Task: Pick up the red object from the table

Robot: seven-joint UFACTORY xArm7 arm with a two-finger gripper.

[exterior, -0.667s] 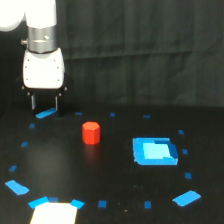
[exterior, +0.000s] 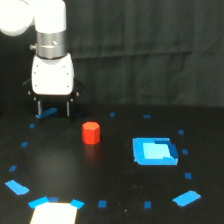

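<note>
**Change since 0.7 s ago**
- Gripper (exterior: pixel 53 111): shifted toward the exterior view's right and slightly lower, closer to the red object (exterior: pixel 91 133).
- Red object: no displacement, with the same position on the table (exterior: pixel 115 200) and the same upright pose.
- Blue square patch (exterior: pixel 155 151) and scattered tape marks (exterior: pixel 18 187): unchanged.

**Present state**
- Gripper: 2 dark fingers (exterior: pixel 39 109) spread wide apart, nothing between them, nothing held. Tips low over the table; contact with the surface not determinable from this view.
- Red object: standing on the table, near the gripper, offset to the exterior view's right and lower in the picture than the fingertips. Not touching either finger. Well apart from the blue square patch, which lies further to the exterior view's right.
- Object width: narrower than the white gripper body, and apparently narrower than the finger gap.

**Meaning for the task**
- Judged step: approach, not yet complete. No grasp, no lift.
- Remaining, as judged: further travel to centre the finger gap over the red object, descent around it, closure, then lift.
- Risk: with fingertips already low, possible sideways push of the object by the nearer finger during lateral travel. Depth offset hard to judge from 1 view.
</note>
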